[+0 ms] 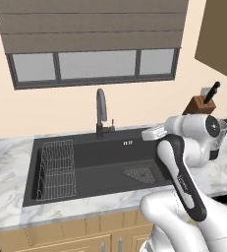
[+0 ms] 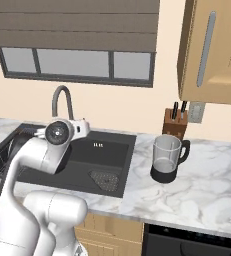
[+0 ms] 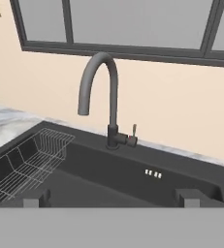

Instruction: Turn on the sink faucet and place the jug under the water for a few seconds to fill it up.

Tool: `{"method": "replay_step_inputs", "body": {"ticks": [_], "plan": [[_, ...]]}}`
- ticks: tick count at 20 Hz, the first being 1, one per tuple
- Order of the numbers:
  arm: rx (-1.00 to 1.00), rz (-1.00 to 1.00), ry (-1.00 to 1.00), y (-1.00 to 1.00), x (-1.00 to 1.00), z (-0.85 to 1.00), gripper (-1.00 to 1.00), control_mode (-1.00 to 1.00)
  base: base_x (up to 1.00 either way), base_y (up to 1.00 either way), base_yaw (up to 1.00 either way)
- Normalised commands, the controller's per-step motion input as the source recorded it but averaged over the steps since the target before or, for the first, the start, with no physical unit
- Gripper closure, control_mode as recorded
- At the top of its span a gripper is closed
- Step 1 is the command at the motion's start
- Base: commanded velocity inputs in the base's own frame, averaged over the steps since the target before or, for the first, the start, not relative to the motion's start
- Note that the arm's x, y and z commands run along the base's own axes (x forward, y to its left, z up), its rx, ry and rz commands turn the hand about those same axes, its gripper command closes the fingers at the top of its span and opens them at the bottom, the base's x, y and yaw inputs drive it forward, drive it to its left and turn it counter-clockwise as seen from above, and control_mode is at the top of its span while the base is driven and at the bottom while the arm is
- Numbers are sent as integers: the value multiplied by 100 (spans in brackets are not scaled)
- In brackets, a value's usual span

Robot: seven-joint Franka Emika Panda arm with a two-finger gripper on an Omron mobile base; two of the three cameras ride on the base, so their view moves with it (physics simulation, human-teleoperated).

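Note:
The dark grey gooseneck sink faucet (image 3: pixel 106 92) stands behind the black sink (image 1: pixel 100 152), its small side lever (image 3: pixel 132 133) upright on the base. No water shows under the spout. My gripper (image 3: pixel 111 198) is open, its fingertips (image 3: pixel 35 199) spread wide, and hovers over the basin in front of the faucet, touching nothing. It also appears as the white hand (image 1: pixel 152 132) over the sink's right part. The clear glass jug (image 2: pixel 167 159) with black base and handle stands upright on the marble counter to the right of the sink (image 2: pixel 107 150).
A wire rack (image 1: pixel 56 170) fills the basin's left side and a grey drain strainer (image 1: pixel 139 173) lies at the right. A brown knife block (image 2: pixel 176 122) stands behind the jug by the wall. A wall cabinet (image 2: pixel 212 50) hangs above the right counter.

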Motion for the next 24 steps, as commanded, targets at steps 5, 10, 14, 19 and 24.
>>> {"method": "replay_step_inputs", "body": {"ticks": [5,10,14,19,24], "plan": [[0,1,9,0,48,0,-100,-100,0,0,0],[1,1,2,0,40,0,-100,-100,0,0,0],[4,4,0,0,37,0,-100,-100,0,0,0],[6,8,-6,0,20,-7,-100,-100,0,0,0],[3,7,-2,0,31,-6,-100,-100,0,0,0]]}}
